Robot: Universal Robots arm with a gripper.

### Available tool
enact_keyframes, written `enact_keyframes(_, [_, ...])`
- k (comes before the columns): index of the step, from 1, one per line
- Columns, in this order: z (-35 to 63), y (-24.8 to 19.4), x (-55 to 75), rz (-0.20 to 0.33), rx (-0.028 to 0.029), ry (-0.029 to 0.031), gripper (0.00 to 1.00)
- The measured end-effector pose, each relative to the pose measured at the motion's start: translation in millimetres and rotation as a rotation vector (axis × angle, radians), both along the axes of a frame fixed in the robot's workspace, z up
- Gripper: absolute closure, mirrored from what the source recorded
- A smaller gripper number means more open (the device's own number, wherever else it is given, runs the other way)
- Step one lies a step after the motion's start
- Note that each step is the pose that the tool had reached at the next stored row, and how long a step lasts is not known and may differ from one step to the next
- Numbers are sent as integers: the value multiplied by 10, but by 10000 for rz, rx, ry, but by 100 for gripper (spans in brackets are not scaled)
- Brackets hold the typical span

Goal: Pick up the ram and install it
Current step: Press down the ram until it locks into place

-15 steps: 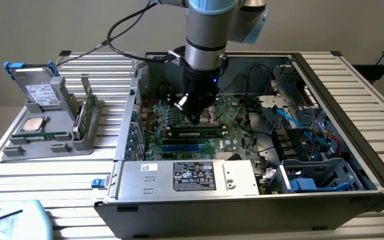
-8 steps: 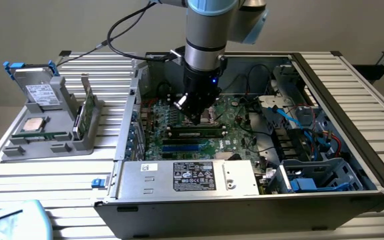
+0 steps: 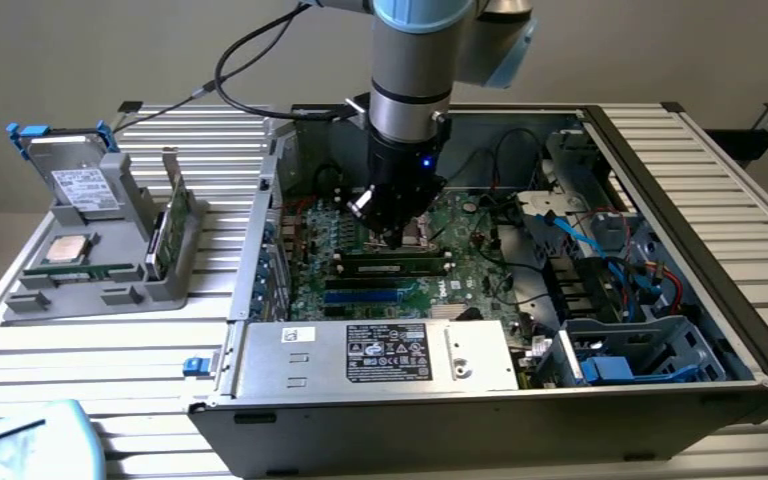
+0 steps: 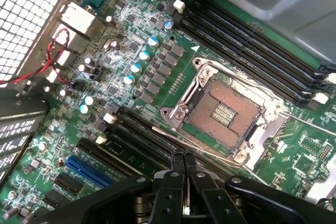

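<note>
Gripper [image 4: 183, 157] jaws fully closed, empty, poised above motherboard [image 4: 173, 85] centre, ram [image 3: 387, 265] seated in slot just beside fingertips.

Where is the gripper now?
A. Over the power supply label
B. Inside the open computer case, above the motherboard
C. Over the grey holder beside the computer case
B: the gripper, fingers shut, hangs over the motherboard inside the computer case.

Arm [image 3: 418, 60] vertical, wrist pointing down; claw [image 4: 183, 157] closed, fingertips together, apparently empty.
</note>
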State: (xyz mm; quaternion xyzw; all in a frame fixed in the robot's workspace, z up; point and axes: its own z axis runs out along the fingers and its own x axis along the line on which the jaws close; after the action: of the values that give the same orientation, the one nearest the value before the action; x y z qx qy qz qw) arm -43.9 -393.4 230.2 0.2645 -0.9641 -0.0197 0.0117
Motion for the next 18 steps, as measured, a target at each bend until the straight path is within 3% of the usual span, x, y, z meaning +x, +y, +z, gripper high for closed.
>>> enact_keyframes(18, [-14,0,2,-1853,90,-252,90])
